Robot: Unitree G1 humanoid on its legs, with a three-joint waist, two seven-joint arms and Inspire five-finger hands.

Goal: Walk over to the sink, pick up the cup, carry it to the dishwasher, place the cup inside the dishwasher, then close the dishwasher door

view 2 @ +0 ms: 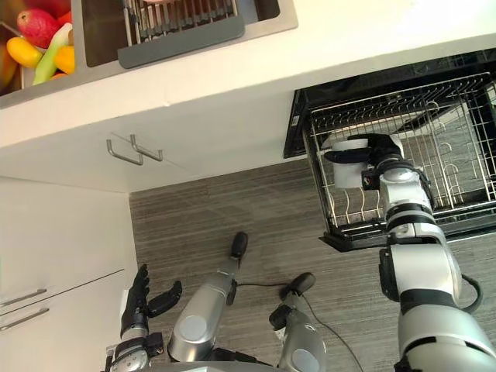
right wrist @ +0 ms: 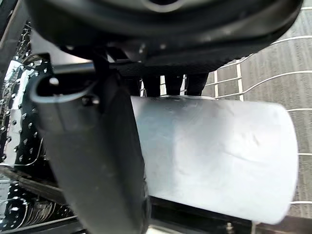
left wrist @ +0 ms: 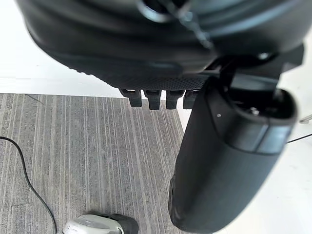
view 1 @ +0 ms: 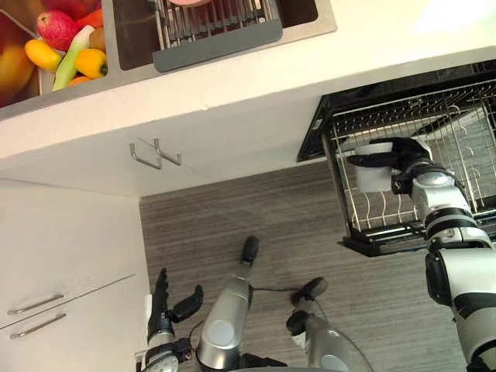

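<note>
White cup (view 1: pixel 373 178) in right hand (view 1: pixel 397 155), at rack (view 1: pixel 465 116) edge

I can read no words, numbers or signs anywhere here. The side of the white cylindrical cup (right wrist: pixel 214 156) facing me is blank.

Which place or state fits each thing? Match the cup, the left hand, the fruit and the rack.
Things:
1. cup
2. left hand
3. fruit
4. rack

Places or states:
a. pulled out of the dishwasher
b. held in the right hand at the rack
c. open, low beside the white cabinet
d. piled in the left basin of the sink

Pairs: 1-b, 2-c, 3-d, 4-a
</note>
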